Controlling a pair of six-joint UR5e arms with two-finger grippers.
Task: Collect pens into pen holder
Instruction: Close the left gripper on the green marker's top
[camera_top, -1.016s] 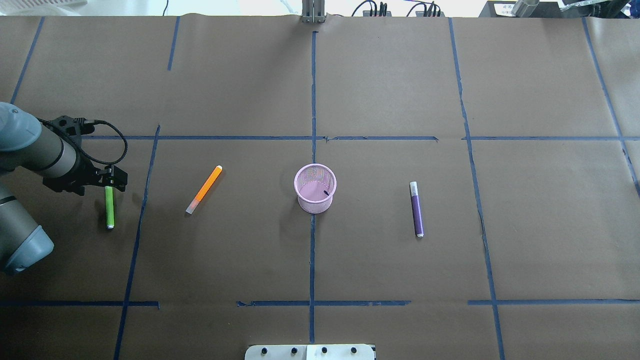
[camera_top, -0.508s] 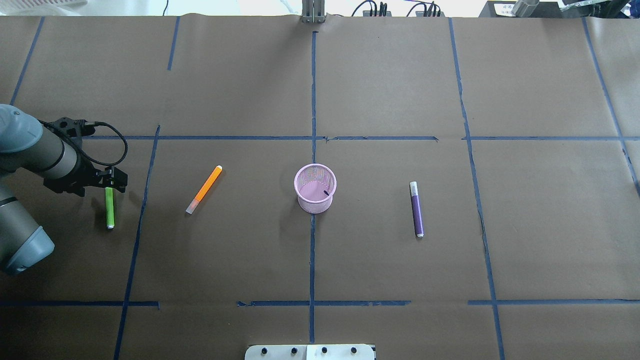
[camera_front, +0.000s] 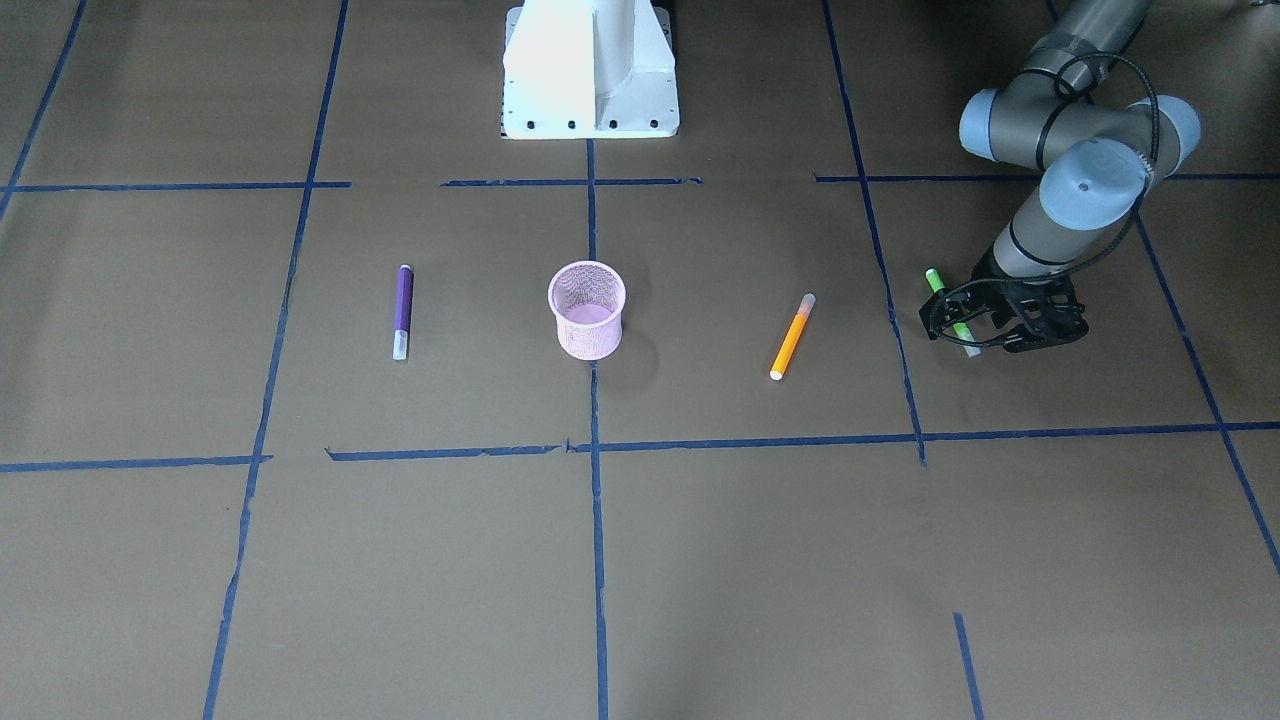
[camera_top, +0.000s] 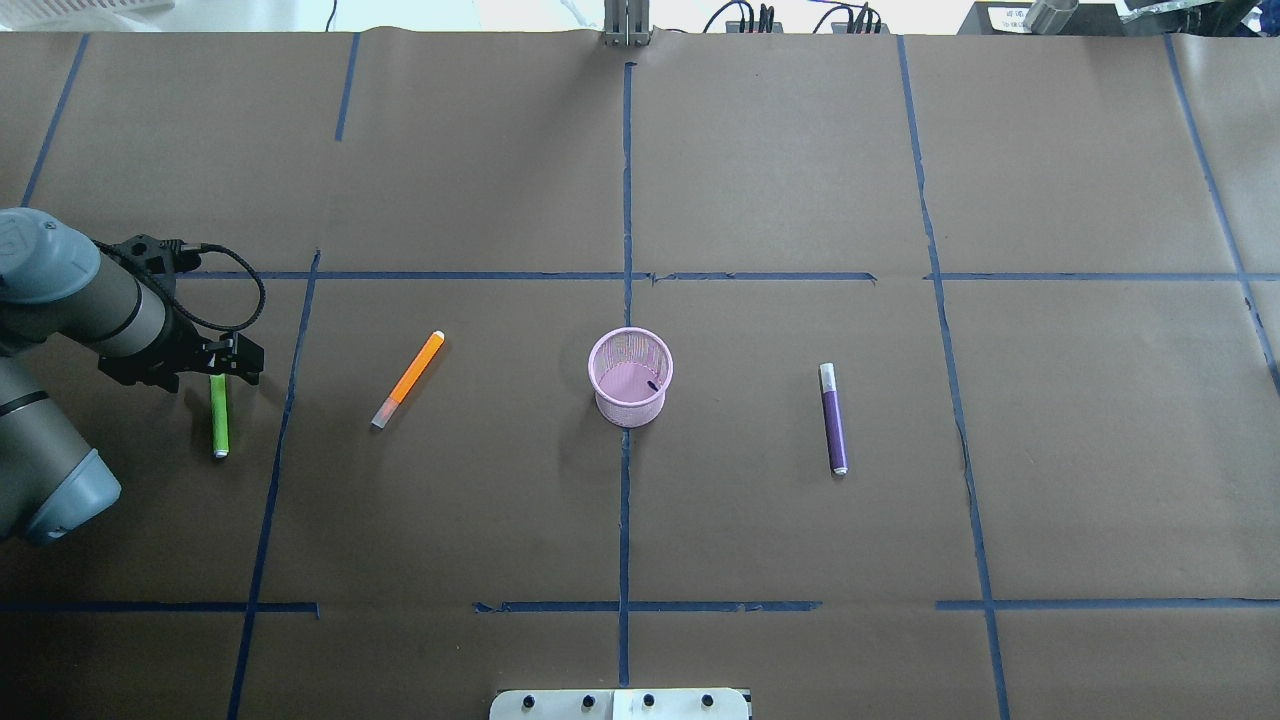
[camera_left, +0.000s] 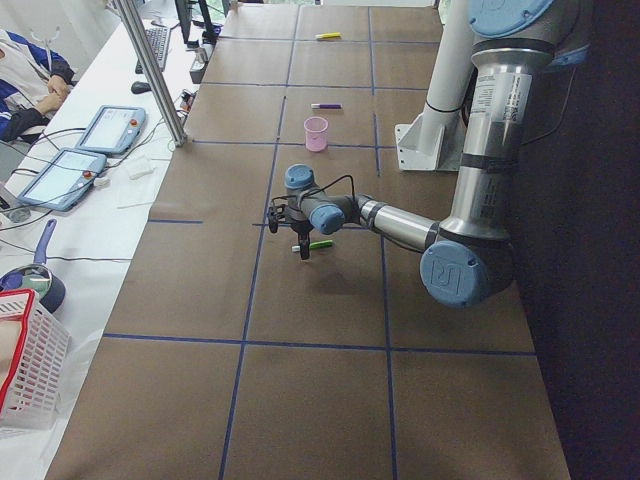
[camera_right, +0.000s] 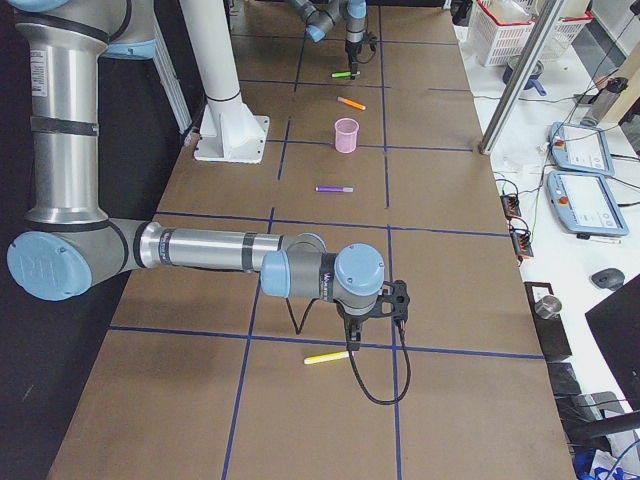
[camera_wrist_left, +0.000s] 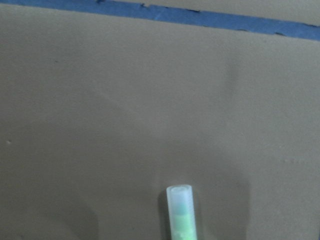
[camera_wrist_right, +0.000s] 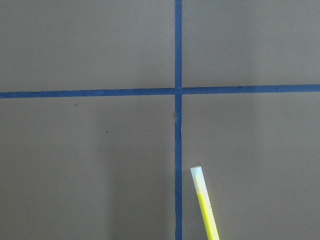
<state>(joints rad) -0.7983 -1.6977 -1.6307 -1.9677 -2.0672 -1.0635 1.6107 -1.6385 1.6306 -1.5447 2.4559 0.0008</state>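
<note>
The pink mesh pen holder (camera_top: 630, 400) (camera_front: 588, 335) stands upright at the table's centre. An orange pen (camera_top: 408, 378) (camera_front: 791, 337) lies to its left and a purple pen (camera_top: 833, 420) (camera_front: 402, 310) to its right. A green pen (camera_top: 219, 420) (camera_front: 950, 305) lies flat at the far left. My left gripper (camera_top: 228, 368) (camera_front: 965, 335) points down, open, astride its pale cap end (camera_wrist_left: 180, 210). My right gripper (camera_right: 352, 330) hangs over a yellow pen (camera_right: 325, 356) (camera_wrist_right: 205, 205) beyond the overhead view; I cannot tell its state.
The white robot base (camera_front: 590, 70) stands at the table's near edge. Blue tape lines (camera_top: 626, 200) grid the brown paper. Tablets (camera_left: 110, 128), a person's arm (camera_left: 30, 75) and a white basket (camera_left: 30, 360) sit on the side bench.
The left arm has barely moved. The green pen lies where it was.
</note>
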